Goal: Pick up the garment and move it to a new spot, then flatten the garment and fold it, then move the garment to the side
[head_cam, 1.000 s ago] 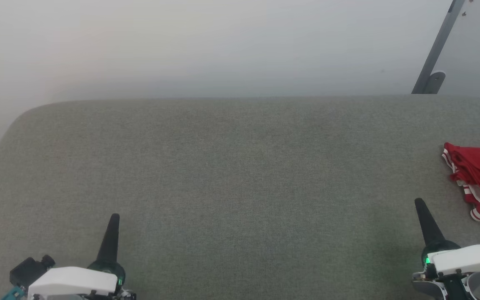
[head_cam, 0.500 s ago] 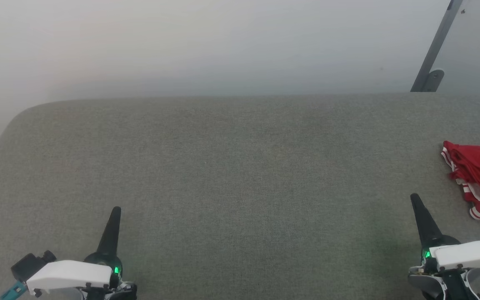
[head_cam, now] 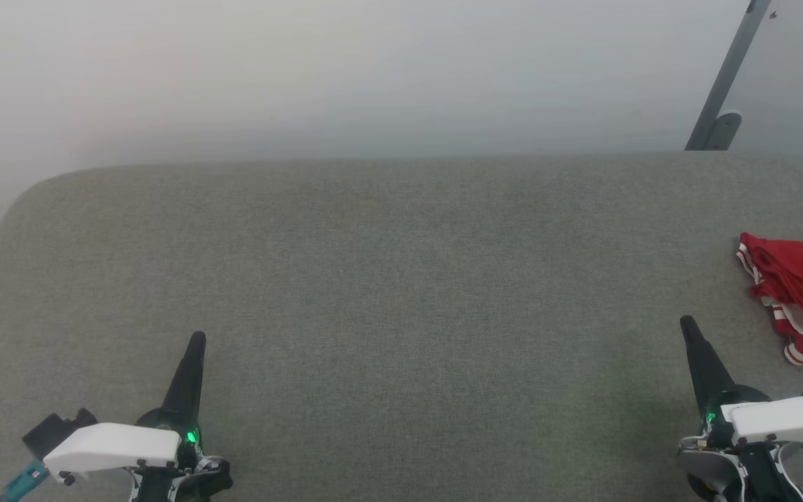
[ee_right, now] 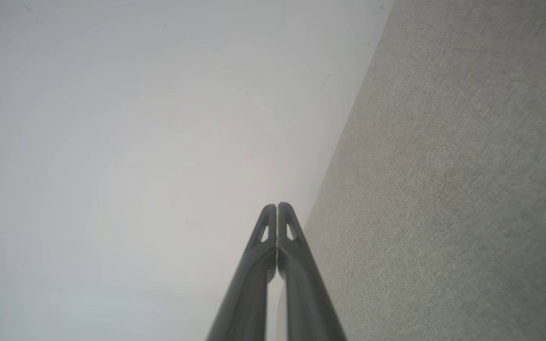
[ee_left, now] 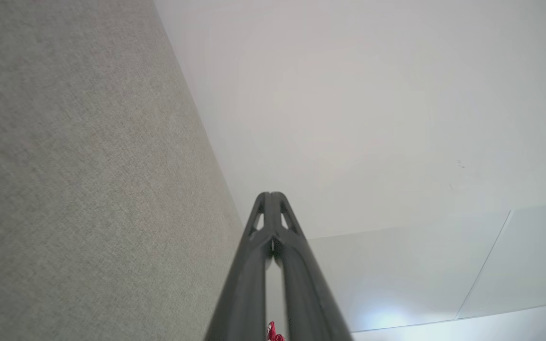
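The left gripper point(head_cam: 196, 341) and right gripper point(head_cam: 689, 328) have edged forward, fingers together. At three o'clock on the grey tabletop point(head_cam: 401, 279): a crumpled bright-red soft jersey point(head_cam: 802, 279), probably light and floppy; pinch its striped edge.

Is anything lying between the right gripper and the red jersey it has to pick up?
Nothing visible stands in the way. The right gripper, shut, is nearer the robot and left of the jersey, which lies bunched at the head view's right edge. Just the grey padded surface lies between them.
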Controlling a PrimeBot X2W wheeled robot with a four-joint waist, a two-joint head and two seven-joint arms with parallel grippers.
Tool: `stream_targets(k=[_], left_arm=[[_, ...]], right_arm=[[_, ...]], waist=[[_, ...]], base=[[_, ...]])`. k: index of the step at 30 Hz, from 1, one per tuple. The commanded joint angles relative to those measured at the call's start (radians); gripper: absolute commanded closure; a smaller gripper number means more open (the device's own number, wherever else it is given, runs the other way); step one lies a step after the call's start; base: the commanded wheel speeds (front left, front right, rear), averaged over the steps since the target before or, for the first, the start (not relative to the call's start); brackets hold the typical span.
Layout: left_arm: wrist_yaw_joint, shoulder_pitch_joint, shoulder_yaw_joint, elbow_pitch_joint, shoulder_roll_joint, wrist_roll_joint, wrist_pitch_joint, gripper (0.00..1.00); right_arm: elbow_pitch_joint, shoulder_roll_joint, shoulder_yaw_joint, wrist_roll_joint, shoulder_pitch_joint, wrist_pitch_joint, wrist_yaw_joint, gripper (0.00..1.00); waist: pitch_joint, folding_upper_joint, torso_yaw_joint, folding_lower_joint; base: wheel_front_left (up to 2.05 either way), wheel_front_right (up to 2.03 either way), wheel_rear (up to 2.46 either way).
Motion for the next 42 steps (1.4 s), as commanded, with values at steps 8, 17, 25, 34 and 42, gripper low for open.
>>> stream_targets(k=[8, 17, 25, 34, 42], left_arm=[[-0.002, -0.033, 0.005, 0.007, -0.001, -0.078, 0.020, 1.00], [-0.003, -0.046, 0.007, 0.014, -0.003, -0.129, 0.037, 1.00], [-0.003, -0.055, 0.009, 0.021, -0.005, -0.174, 0.050, 1.00], [-0.003, -0.055, 0.010, 0.021, -0.006, -0.171, 0.049, 1.00], [-0.003, -0.055, 0.011, 0.021, -0.007, -0.169, 0.051, 1.00]], right_arm=[[0.004, 0.011, -0.004, 0.065, -0.023, 0.017, 0.000, 1.00], [0.008, 0.019, -0.005, 0.112, -0.031, 0.028, 0.000, 1.00], [0.012, 0.026, -0.006, 0.153, -0.036, 0.038, 0.000, 1.00], [0.011, 0.025, -0.006, 0.150, -0.035, 0.037, 0.000, 1.00], [0.011, 0.025, -0.006, 0.150, -0.035, 0.037, 0.000, 1.00]], waist=[[0.003, 0.0000, -0.003, 0.0000], [0.007, 0.0000, -0.005, 0.0000], [0.010, 0.0000, -0.007, 0.0000], [0.010, 0.0000, -0.007, 0.0000], [0.010, 0.0000, -0.007, 0.0000]], base=[[0.00, 0.00, 0.00], [0.00, 0.00, 0.00], [0.00, 0.00, 0.00], [0.00, 0.00, 0.00], [0.00, 0.00, 0.00]])
